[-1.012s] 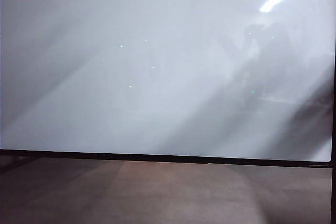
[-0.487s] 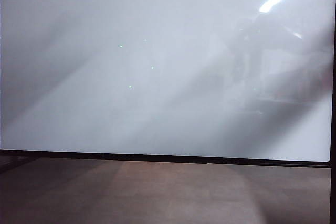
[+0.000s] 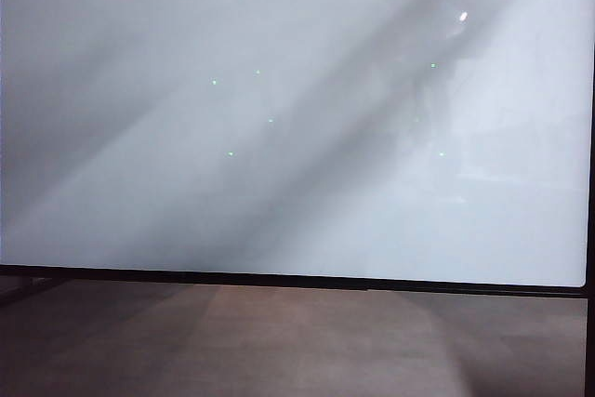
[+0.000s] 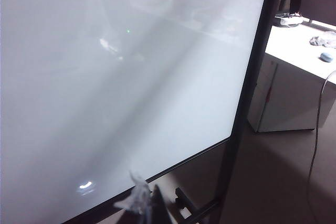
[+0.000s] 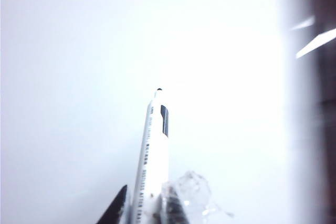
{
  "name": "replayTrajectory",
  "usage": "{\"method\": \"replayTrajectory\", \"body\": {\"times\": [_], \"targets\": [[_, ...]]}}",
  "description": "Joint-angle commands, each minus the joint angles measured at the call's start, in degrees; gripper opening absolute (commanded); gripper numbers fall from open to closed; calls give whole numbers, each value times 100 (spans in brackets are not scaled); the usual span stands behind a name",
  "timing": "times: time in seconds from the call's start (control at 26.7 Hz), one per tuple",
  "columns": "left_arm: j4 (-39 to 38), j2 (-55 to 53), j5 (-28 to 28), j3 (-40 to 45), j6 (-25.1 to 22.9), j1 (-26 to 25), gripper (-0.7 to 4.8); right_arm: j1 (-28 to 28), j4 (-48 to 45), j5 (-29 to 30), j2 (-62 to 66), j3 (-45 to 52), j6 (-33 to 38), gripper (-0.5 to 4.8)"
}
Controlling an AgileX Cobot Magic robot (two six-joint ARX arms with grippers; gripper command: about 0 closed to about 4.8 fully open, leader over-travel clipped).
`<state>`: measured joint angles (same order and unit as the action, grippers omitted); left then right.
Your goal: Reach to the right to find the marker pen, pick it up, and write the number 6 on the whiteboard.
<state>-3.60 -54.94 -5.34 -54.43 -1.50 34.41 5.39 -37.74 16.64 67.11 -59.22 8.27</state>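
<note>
The whiteboard [image 3: 186, 183] is glossy white with a thin black frame and fills most of the exterior view; neither gripper shows there. No number 6 is in view on it. In the right wrist view my right gripper [image 5: 147, 199] is shut on the marker pen [image 5: 155, 150], a white barrel with print and a small dark tip pointing at the board [image 5: 79, 51]. Whether the tip touches the board I cannot tell. My left gripper [image 4: 149, 205] hangs near the board's lower frame [image 4: 184, 156]; only one dark finger with crumpled clear tape shows.
Brown floor [image 3: 297, 341] lies below the board's bottom frame [image 3: 297, 280]. Beside the board's edge in the left wrist view stand a white cabinet [image 4: 289, 87] with small objects on top, a hanging cable [image 4: 317, 124] and the dark stand bracket [image 4: 191, 208].
On the board's right side the dark reflection has shifted up and to the left. The bright light streak at the top right has shrunk to a small patch.
</note>
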Motion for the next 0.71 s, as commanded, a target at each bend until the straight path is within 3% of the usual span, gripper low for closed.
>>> {"method": "replayTrajectory", "body": {"times": [0.04,0.15,0.3,0.71], "targets": [[118,44,17,-33,-20,11,-7,-870,129,-13,11,-22,-282,-1],[114,63,17,-33,-20,11,-7,-1856,651,-610,15,-20,-614,-1],[109,155,15,-33,-20,11,-7,-2590,678,-1185,391,-20,-905,-1],[66,205,17,-31,-22,11,-6,-2850,-457,-1355,1799,-7,-898,-1]]}}
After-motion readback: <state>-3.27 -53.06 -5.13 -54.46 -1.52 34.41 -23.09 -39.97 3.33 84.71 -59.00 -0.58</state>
